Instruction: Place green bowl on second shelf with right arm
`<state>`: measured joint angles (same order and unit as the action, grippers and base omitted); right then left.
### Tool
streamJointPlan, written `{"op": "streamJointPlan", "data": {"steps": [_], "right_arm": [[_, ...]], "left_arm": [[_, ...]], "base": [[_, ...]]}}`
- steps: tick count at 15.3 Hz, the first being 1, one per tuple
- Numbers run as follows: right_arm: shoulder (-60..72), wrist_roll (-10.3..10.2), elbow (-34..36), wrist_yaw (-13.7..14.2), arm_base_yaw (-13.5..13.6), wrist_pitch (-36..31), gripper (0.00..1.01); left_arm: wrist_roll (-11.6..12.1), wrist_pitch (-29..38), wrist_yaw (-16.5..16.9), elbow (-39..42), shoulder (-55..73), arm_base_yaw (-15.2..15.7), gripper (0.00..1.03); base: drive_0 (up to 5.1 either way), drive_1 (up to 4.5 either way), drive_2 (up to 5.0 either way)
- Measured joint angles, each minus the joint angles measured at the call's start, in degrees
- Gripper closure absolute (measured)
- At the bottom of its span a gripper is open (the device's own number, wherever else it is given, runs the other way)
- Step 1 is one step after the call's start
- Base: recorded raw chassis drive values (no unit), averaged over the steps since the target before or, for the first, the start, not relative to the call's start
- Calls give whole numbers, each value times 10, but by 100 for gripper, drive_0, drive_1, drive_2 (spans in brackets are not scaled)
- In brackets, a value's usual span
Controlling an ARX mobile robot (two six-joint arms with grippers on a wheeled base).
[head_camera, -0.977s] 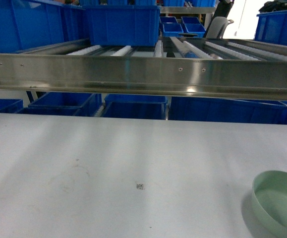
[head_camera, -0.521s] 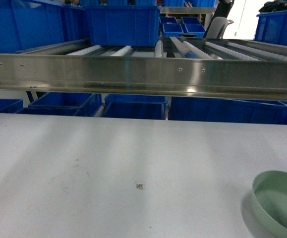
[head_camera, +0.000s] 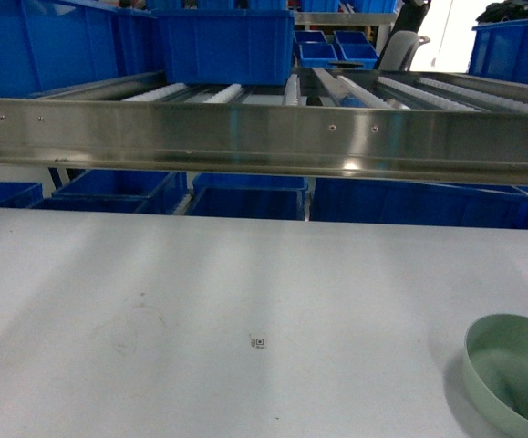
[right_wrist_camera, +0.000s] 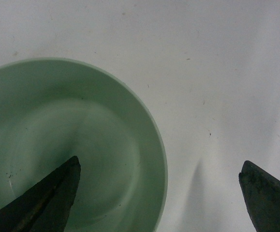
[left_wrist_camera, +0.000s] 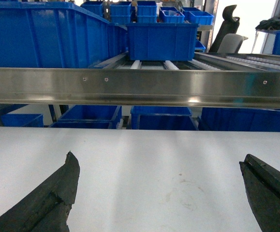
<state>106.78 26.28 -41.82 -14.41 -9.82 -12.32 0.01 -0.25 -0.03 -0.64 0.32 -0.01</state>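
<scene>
Here one green bowl sits on the white surface; the right claw, spread, straddles its rim, left claw spread too.

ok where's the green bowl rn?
Head view: green bowl sits on the white table, bottom-right corner, below the steel rack. The open right gripper straddles its rim, one finger inside.

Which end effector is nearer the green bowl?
Right. The right end effector straddles the green bowl rim, one finger inside. The left end effector hangs over bare table, no bowl in its view.
</scene>
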Motion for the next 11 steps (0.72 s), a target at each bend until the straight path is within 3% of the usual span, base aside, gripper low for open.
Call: {"op": "streamJointPlan", "data": {"steps": [10, 11], "right_arm": [[27, 4, 34, 5, 5, -40, 3], [28, 3, 37, 4, 6, -41, 8]], "left_arm": [[0, 0, 0, 0, 0, 0, 5], [0, 0, 0, 0, 0, 0, 5]], "base": [[0, 0, 0], [0, 0, 0]]}}
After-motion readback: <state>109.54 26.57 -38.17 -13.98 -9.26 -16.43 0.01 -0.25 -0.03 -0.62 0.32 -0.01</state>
